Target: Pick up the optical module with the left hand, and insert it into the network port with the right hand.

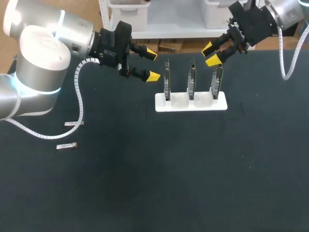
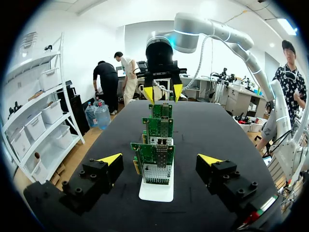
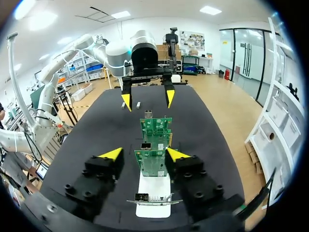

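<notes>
2 optical modules (image 1: 74,123) (image 1: 66,146) lie flat on the black table (image 1: 193,169) at its left side, near each other and well apart from both grippers. In the right wrist view they show as 2 small pieces (image 3: 123,105) (image 3: 138,104) far ahead, past the cards.

A white stand (image 1: 190,103) holds 3 green network cards (image 1: 167,83) (image 1: 192,79) (image 1: 217,79) upright in a row. In the left wrist view the nearest card carries a metal port cage (image 2: 162,153).

The left gripper (image 1: 152,64) hangs in the air just left of the stand, pointing along the row. Its fingers are spread wide and hold nothing.

The right gripper (image 1: 210,54) hovers by the top of the rightmost card. In its wrist view that card (image 3: 151,162) stands between its fingers. One finger is close beside the card's edge and the other is apart from it. The fingers are parted and grip nothing.
</notes>
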{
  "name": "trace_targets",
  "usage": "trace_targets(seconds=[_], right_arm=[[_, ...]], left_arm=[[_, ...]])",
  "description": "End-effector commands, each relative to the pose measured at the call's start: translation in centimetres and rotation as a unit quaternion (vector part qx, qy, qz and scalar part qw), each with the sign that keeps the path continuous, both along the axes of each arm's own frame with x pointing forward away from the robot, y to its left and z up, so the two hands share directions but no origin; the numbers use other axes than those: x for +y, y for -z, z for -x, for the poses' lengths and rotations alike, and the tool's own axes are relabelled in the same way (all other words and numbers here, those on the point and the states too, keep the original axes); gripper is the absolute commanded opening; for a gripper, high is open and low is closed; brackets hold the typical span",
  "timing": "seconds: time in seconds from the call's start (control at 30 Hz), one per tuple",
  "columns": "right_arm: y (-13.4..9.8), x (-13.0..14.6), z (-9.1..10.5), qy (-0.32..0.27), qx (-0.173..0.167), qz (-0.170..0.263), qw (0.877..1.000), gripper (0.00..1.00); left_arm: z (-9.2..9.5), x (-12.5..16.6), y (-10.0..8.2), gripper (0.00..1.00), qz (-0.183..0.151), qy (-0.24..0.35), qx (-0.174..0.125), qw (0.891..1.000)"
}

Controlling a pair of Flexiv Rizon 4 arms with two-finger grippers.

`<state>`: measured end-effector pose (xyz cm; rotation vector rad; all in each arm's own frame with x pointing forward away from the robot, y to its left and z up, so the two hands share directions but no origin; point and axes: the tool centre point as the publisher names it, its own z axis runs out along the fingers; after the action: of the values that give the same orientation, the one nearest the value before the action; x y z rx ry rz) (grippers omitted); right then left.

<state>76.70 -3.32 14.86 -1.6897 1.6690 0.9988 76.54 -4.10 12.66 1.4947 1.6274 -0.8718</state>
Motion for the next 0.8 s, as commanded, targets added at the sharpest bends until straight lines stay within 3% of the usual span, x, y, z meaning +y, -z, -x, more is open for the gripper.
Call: trace_targets(seconds=[0.03,0.23,0.3,0.53,0.73,0.8], right_arm=[[0.0,0.0,0.2,0.002,-0.002,0.000,1.000,1.00],[0.0,0.0,0.2,0.002,-0.002,0.000,1.000,1.00],[0.0,0.0,0.2,0.002,-0.002,0.000,1.000,1.00],[0.0,0.0,0.2,0.002,-0.002,0.000,1.000,1.00],[0.0,0.0,0.2,0.002,-0.002,0.000,1.000,1.00],[0.0,0.0,0.2,0.002,-0.002,0.000,1.000,1.00]], left_arm=[[-0.1,-0.1,0.0,1.00,-0.003,-0.001,0.001,1.000],[-0.1,-0.1,0.0,1.00,-0.003,-0.001,0.001,1.000],[0.1,0.0,-0.2,1.00,0.012,0.000,-0.009,1.000],[0.4,1.2,-1.7,1.00,-0.030,-0.015,-0.054,0.998],[1.2,5.4,-3.3,1.00,-0.095,-0.031,-0.111,0.989],[1.9,7.5,-3.5,1.00,-0.138,-0.037,-0.136,0.980]])
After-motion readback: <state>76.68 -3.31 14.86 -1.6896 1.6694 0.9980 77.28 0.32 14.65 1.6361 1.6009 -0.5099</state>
